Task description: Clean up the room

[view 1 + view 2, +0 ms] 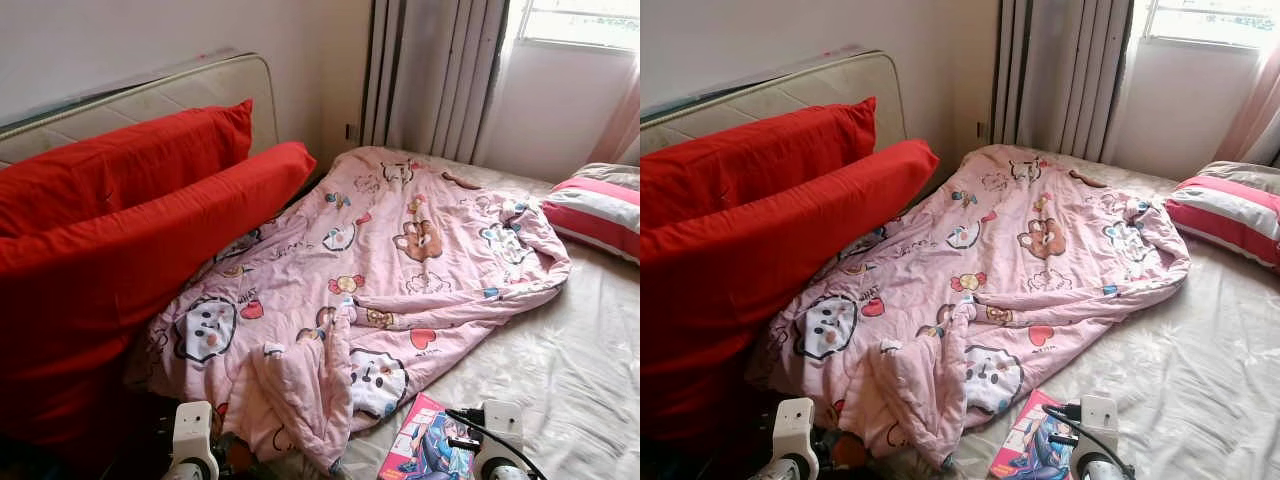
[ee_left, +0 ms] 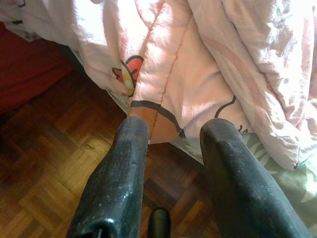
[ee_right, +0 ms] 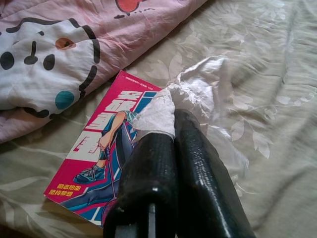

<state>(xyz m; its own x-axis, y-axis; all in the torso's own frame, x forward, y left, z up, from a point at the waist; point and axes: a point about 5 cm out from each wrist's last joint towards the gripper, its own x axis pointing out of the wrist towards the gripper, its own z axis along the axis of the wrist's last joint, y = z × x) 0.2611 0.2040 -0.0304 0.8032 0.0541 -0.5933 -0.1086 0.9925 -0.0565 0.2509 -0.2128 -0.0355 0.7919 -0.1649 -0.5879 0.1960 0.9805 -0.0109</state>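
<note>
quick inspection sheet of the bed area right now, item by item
surface: bed with beige floral sheet, bare on the robot's right side
job's things: pink cartoon quilt spread rumpled across the bed, one edge hanging over the side toward the parquet floor; crumpled white tissue pinched in the right gripper
clutter: comic book lying flat on the sheet beside the quilt
grippers: left gripper jaws open, at the quilt's hanging edge; right gripper jaws shut on the tissue, above the book
cables: black cable at the right wrist
surroundings: two red cushions against the headboard, striped pillow, curtains, window
</note>
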